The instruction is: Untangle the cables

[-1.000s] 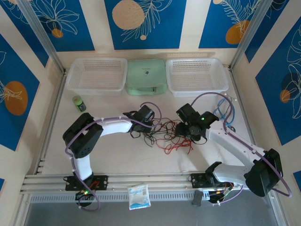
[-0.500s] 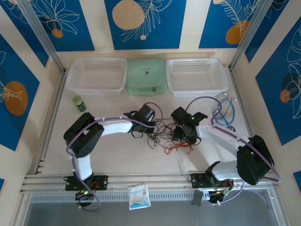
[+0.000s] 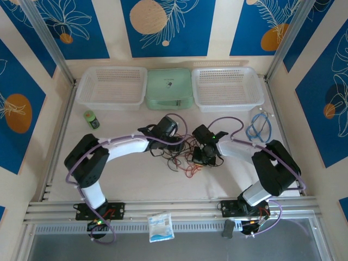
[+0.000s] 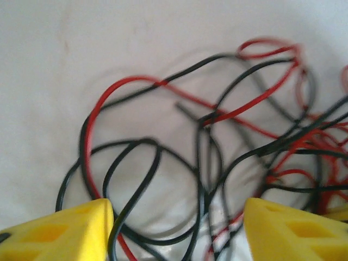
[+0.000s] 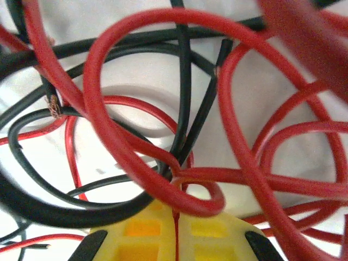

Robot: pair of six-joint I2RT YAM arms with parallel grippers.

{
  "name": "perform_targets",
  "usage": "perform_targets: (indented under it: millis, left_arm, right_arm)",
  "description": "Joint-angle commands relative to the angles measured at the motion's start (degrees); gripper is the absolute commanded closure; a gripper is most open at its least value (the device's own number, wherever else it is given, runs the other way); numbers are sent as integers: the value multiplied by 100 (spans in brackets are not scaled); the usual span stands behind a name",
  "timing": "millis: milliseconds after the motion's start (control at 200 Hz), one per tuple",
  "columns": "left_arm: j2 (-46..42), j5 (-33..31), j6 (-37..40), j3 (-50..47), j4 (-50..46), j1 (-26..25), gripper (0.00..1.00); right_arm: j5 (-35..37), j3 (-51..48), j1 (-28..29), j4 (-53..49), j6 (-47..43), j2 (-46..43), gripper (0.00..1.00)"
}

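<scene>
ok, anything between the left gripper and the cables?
Nothing visible. The left gripper is open directly over the cables, with black and red strands lying between its jaws. The right gripper is shut in the same tangle, with a thin red strand running down the seam between its pads.

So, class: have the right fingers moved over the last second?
Yes. In the top view the right fingers moved left, away from the blue cable at the right edge; they are now shut on a red cable.
</scene>
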Motion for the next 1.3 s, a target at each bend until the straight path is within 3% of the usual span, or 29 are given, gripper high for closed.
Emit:
perform_targets:
  millis: [0,205,455,490,610,690,860,1040,1296]
  left_arm:
    - [-455,-557,501,475,-620,26,25]
    - [-825,-965,735,698,-1067,48,19]
    - [-1509,-1169,698,227,-1199,85,18]
    - [-1597,-1146,709,127,-1190,90,18]
    - [-1899,-1071,705,-219,-1184,82,18]
    - [-2037,-962,700,-429,-1189,76,18]
    - [-2121,-644,659,-726,-1211,55,31]
    - [-1758,-233,587,-798,-1132,-42,39]
    - [-1320,119,582,-817,-1072,-527,41]
  right_arm:
    - [-807,210,138,956,136,388,100]
    - [-1229,620,139,1567,827,538,100]
    - [-1772,739,139,2731,1945,839,100]
    - [-1725,856,150,2616,1923,893,98]
    - [-1310,1150,166,1938,1581,916,71]
    - [-773,1250,174,1315,1244,735,61]
    - [332,1308,192,98,497,18,43]
    - [984,1168,94,-794,109,-726,41]
    - [529,695,-341,-764,-133,-1156,44]
